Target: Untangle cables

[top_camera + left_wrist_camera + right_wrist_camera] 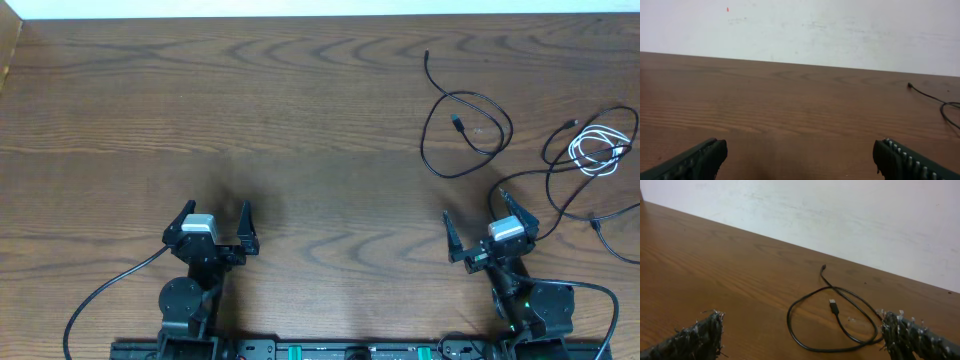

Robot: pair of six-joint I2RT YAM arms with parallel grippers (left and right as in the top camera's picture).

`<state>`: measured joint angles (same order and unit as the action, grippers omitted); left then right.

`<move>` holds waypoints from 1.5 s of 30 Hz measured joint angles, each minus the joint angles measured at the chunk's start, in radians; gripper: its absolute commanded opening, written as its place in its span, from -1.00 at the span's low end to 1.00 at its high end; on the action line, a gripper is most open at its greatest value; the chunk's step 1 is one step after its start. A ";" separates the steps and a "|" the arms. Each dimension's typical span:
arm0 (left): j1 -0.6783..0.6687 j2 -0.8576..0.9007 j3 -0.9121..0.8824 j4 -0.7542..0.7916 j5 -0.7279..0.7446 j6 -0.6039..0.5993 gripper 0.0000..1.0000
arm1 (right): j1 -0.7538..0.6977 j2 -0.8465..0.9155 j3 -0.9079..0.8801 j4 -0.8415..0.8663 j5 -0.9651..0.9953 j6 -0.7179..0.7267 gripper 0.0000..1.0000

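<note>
Left end effector (217,207) and right end effector (475,205) gape, empty. Tugging one of the black cables (424,140) may tighten their apparent snarl around the white cable (597,150).

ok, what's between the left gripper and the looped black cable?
Nothing, just bare table. In the overhead view, no object lies on the stretch from the left gripper to the looped black cable. The left wrist view shows the same.

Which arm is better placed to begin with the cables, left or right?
Right. The cables all lie on the right part of the table, just beyond the open right hand, and its wrist view shows one ahead. The left hand, also open, is far from them.
</note>
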<state>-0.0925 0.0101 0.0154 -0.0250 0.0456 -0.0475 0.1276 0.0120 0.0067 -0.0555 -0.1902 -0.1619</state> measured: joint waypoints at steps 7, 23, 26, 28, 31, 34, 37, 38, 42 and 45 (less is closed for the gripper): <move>0.000 0.000 0.000 0.000 0.000 0.000 0.96 | 0.000 0.000 0.000 0.000 0.000 0.000 0.99; 0.000 0.000 0.000 0.000 0.000 0.000 0.96 | 0.000 0.000 0.000 0.000 0.000 0.000 0.98; 0.000 0.000 0.000 0.000 0.000 0.000 0.96 | 0.000 0.000 0.000 0.000 0.000 0.000 0.98; 0.000 0.000 0.000 0.000 0.000 0.000 0.96 | 0.000 0.000 0.000 0.000 0.000 0.000 0.98; 0.000 0.000 0.000 0.000 0.000 0.000 0.96 | 0.000 0.000 0.000 0.000 0.000 0.000 0.99; 0.000 0.000 0.000 0.000 0.000 0.000 0.96 | 0.000 0.000 0.000 0.000 0.000 0.000 0.99; 0.000 0.000 0.000 0.000 0.000 0.000 0.96 | 0.000 0.000 0.000 0.000 0.000 0.000 0.99; 0.000 0.000 0.000 0.000 0.000 0.000 0.96 | 0.000 0.000 0.000 0.000 0.000 0.000 0.99; 0.000 0.000 0.000 0.000 0.000 0.000 0.96 | 0.000 0.000 0.000 0.000 0.000 0.000 0.98; 0.000 0.000 0.000 0.000 0.000 0.000 0.96 | 0.000 0.000 0.000 0.000 0.000 0.000 0.98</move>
<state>-0.0925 0.0101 0.0154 -0.0250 0.0456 -0.0471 0.1276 0.0120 0.0067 -0.0555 -0.1902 -0.1623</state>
